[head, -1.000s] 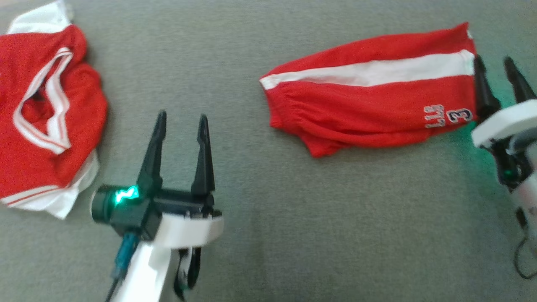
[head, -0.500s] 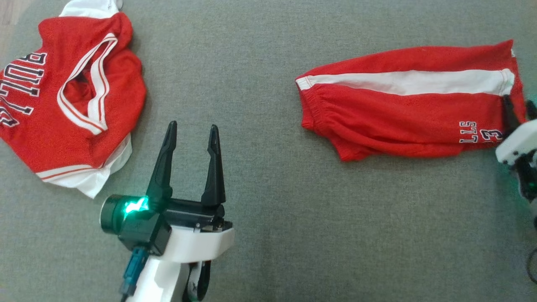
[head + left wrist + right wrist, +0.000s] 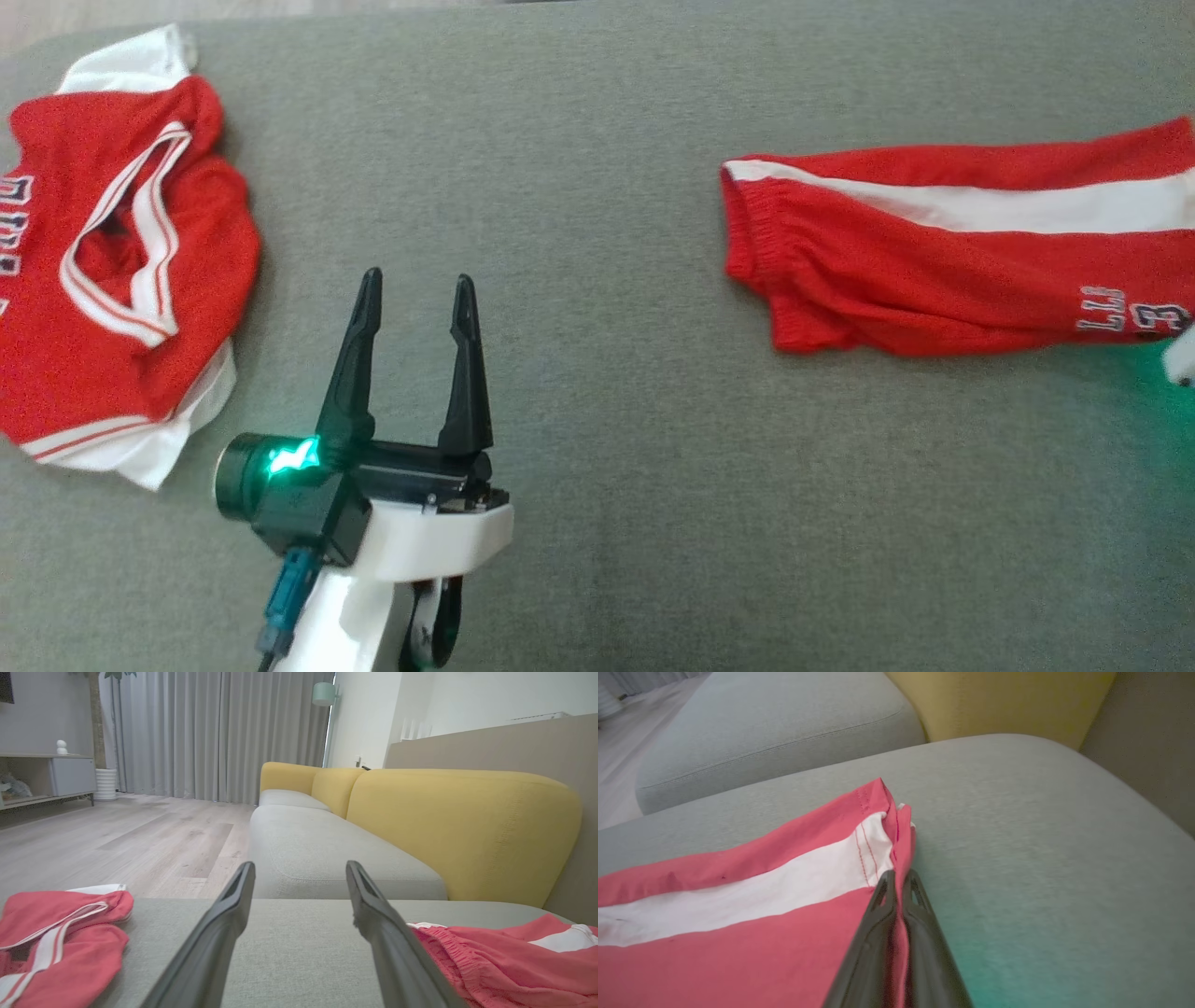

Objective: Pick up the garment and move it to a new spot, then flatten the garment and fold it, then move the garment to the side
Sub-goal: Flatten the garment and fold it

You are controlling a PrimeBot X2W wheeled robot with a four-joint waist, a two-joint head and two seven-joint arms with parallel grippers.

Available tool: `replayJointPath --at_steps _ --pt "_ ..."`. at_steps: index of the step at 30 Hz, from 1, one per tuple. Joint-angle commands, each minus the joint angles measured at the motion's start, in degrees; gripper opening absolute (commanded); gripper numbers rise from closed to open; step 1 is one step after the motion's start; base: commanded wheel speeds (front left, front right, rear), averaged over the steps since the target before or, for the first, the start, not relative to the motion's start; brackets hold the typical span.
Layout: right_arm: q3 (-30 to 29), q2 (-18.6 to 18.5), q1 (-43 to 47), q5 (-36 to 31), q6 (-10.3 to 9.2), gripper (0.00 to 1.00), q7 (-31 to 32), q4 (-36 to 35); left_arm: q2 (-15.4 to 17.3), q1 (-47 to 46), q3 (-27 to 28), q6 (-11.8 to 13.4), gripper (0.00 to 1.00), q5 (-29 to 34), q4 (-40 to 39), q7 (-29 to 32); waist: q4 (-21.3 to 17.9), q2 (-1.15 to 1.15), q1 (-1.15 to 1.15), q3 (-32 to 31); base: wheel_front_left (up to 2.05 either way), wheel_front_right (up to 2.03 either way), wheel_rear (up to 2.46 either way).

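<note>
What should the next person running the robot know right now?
Left gripper: open, empty, above the grey cushion between the two garments.
Right gripper: shut on the hem end of the red shorts.
Shorts lie flat at the right, seemingly folded over; red jersey lies crumpled at the left.
Done: likely flattening and folding.
Left: probably moving the shorts aside, then letting go.
</note>
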Motion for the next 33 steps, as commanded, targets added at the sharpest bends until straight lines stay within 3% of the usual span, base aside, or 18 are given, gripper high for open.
replayJointPath --at_steps 1,6,15,20,24,25,26,27,33 --pt "0.8 -2.0 0.8 0.0 0.43 0.0 -1.1 -1.8 -0.1 -0.2 1.8 -0.2 1.0 0.3 -1.7 -0.3 -0.8 0.0 0.0 -0.1 0.0 0.0 0.0" --pt "1.1 -2.6 0.0 2.5 0.43 0.0 -2.0 -8.1 -0.1 -0.2 1.8 -0.7 1.0 0.5 -1.1 -0.3 -2.1 0.0 0.0 -0.6 0.0 0.0 0.0" --pt "5.5 -1.8 -0.6 2.2 0.43 0.0 0.8 -26.3 -0.1 1.6 1.3 -1.2 1.0 0.3 0.1 -0.3 -2.1 0.0 0.0 -4.4 0.0 0.0 0.0" --pt "8.8 1.5 0.6 -0.6 0.43 0.0 5.8 -34.8 -0.1 2.3 0.8 -1.2 1.0 -0.4 0.2 -0.3 -0.7 0.0 0.0 -5.6 0.0 0.0 0.0" --pt "12.3 6.5 3.0 -2.0 0.43 0.0 9.8 -38.4 -0.1 2.6 0.3 -1.1 1.0 -0.9 0.1 -0.3 0.9 0.0 0.0 -5.8 0.0 0.0 0.0" --pt "13.1 7.7 3.9 -2.2 0.43 0.1 10.6 -38.5 -0.1 2.7 0.1 -1.0 1.0 -1.0 0.2 -0.3 1.3 0.0 0.0 -5.9 0.0 0.0 0.0" --pt "13.8 8.8 4.7 -2.5 0.43 0.33 11.1 -38.2 -0.1 2.7 0.0 -1.0 1.0 -1.2 0.2 -0.3 1.7 0.0 0.0 -5.9 0.0 0.0 0.0" --pt "14.2 9.8 5.4 -2.9 0.43 1.0 11.2 -37.9 -0.1 2.8 -0.1 -1.0 1.0 -1.3 0.3 -0.3 2.0 0.0 0.0 -5.9 0.0 0.0 0.0" --pt "14.0 13.2 9.1 -3.0 0.43 1.0 7.7 -37.8 -0.1 3.4 0.1 -0.9 1.0 -1.5 0.8 -0.3 2.6 0.0 0.0 -6.9 0.0 0.0 0.0"
